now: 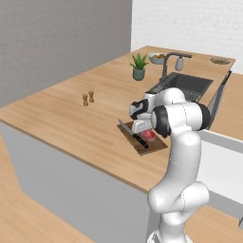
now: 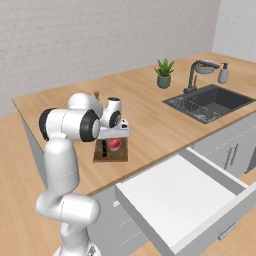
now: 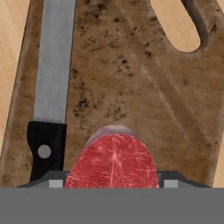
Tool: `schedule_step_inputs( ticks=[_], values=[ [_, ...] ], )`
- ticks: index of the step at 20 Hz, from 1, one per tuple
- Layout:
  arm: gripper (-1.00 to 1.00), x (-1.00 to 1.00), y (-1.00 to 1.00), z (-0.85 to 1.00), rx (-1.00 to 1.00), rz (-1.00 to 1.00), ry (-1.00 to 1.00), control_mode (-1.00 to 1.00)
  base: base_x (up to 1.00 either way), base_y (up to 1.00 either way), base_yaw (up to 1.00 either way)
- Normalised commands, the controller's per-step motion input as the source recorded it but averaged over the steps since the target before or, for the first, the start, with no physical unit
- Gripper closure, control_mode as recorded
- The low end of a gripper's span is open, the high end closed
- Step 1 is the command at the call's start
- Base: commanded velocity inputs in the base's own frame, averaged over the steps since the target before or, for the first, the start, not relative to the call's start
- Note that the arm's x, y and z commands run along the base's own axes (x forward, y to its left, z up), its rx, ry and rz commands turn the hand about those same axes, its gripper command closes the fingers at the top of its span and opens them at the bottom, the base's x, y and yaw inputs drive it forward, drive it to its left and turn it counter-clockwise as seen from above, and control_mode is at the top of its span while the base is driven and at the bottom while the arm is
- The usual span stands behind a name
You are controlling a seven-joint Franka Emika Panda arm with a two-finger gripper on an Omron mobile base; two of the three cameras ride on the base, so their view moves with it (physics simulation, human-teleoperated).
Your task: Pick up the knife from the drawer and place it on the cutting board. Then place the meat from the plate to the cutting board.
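Both knife and meat on board; claw flanking meat, grip unclear; lifting could drag it off.

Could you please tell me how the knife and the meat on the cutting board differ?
The knife is long and slim, with a grey blade and black handle; the meat is a short, rounded red chunk. The knife lies along one edge of the cutting board; the meat sits beside its handle. Both rest on the board.

Knife and meat on cutting board.
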Motion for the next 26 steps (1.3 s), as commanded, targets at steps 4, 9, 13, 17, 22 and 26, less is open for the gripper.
schedule_step_inputs(
  ticks=[4, 9, 13, 17, 22, 26],
  values=[
    [-1.0, 0.0, 0.0, 0.08, -0.04, 0.0, 0.02, -1.0, 0.0, 0.0, 0.0],
    [-1.0, 0.0, 0.0, 0.26, -0.04, 0.0, 0.03, -1.0, 0.0, 0.0, 0.0],
    [-1.0, -0.03, 0.0, 0.65, -0.01, -0.02, 0.06, -1.0, 0.0, 0.0, 0.0],
    [-1.0, -0.37, 0.0, 0.79, 0.0, -0.08, 0.02, -1.0, 0.0, 0.0, 0.0],
    [-1.0, -0.6, 0.0, 0.84, 0.0, -0.1, 0.0, -1.0, 0.0, 0.0, 0.0],
    [-1.0, -0.61, -0.01, 0.55, 0.05, -0.03, -0.02, -1.0, 0.0, 0.0, 0.0]
  ],
)
